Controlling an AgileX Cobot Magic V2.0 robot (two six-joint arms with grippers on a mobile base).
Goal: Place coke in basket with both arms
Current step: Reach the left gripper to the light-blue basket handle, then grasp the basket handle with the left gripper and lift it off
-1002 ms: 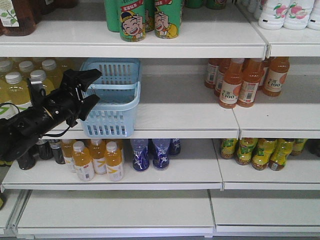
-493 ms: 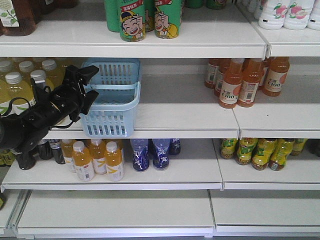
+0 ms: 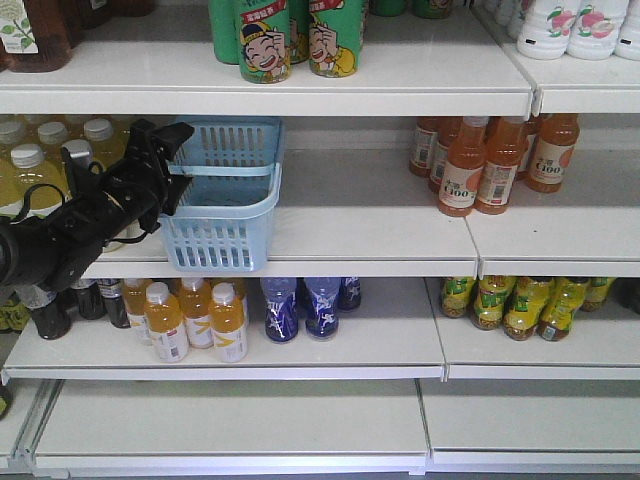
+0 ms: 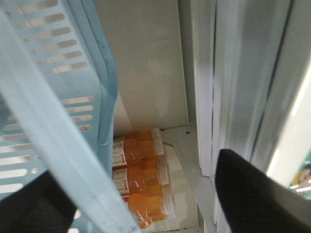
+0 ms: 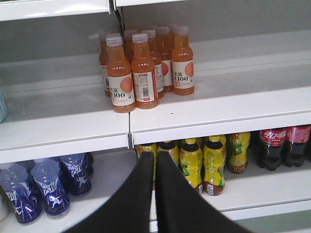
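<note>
The pale blue basket (image 3: 225,215) stands on the middle shelf. Its strap handle (image 3: 228,168) lies across the top. My left gripper (image 3: 188,158) is open at the basket's left rim, with its jaws above and below the left end of the handle. In the left wrist view the handle (image 4: 53,145) runs between the fingers (image 4: 252,194) beside the slotted basket wall (image 4: 58,73). My right gripper (image 5: 154,155) is shut and empty, in front of the lower shelf. The coke (image 5: 272,145) stands on that shelf, to its right.
Orange bottles (image 3: 490,165) stand on the middle shelf, right of the basket. Yellow bottles (image 3: 40,165) stand to the left, behind my left arm. Blue bottles (image 5: 46,187) and yellow-labelled bottles (image 5: 204,162) are on the lower shelf. Green cans (image 3: 290,40) sit above.
My left gripper has moved in toward the basket's left rim, and its jaws now straddle the end of the handle. The basket has barely shifted.
</note>
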